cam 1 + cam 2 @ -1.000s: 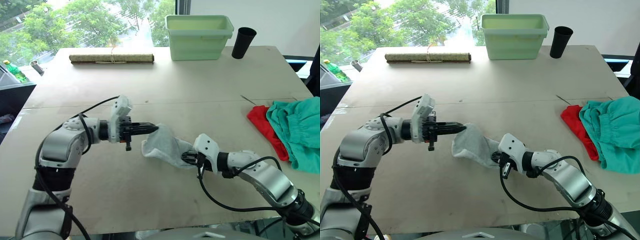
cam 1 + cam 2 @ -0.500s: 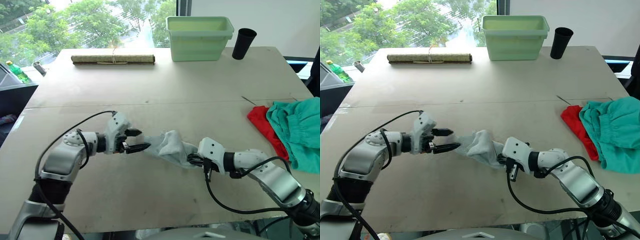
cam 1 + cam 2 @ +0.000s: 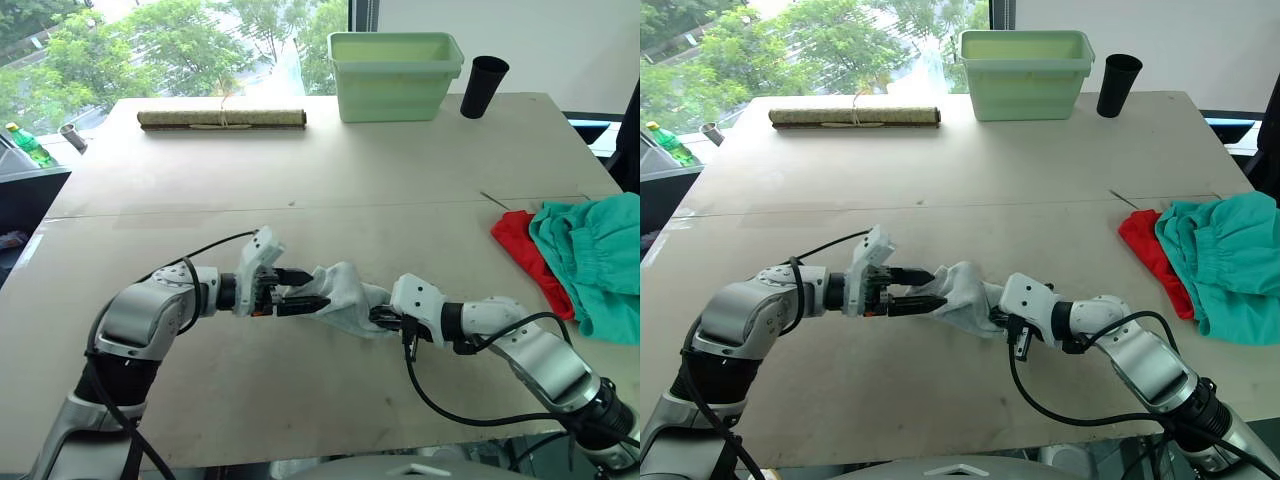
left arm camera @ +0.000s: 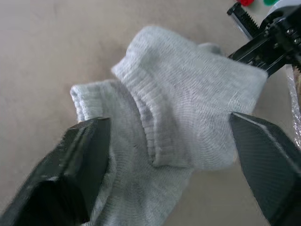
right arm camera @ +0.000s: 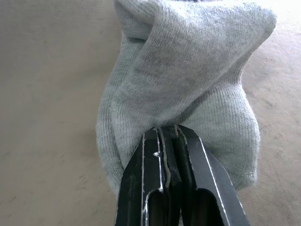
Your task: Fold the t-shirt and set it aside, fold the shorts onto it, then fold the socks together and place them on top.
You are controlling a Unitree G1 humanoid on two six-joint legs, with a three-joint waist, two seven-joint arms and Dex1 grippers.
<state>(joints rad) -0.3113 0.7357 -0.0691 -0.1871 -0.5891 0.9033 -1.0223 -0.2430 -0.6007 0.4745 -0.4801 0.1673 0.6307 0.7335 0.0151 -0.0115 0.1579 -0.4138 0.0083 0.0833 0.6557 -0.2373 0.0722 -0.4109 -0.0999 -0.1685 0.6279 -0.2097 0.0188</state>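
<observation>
The grey-white socks (image 3: pixel 345 290) lie bunched on the table near its front, between my two grippers. My left gripper (image 3: pixel 314 289) is open, one finger (image 4: pixel 80 174) on each side of the socks' (image 4: pixel 188 99) ribbed cuff end, not pressing the cloth. My right gripper (image 3: pixel 379 318) is shut on the socks' (image 5: pixel 188 61) other end, with a fold of knit pinched between its fingertips (image 5: pixel 165 134). The red t-shirt (image 3: pixel 522 248) lies at the table's right edge with the teal shorts (image 3: pixel 592 255) lying over it.
At the far edge of the table (image 3: pixel 300 170) stand a pale green bin (image 3: pixel 395 62) and a black cup (image 3: pixel 484 86). A rolled mat (image 3: pixel 222 118) lies at the far left. A green bottle (image 3: pixel 27 141) stands beyond the left edge.
My left gripper let go of the socks' raised end and opened. It has now moved right, open around that end. The socks have sunk onto the table. The right grip is unchanged.
</observation>
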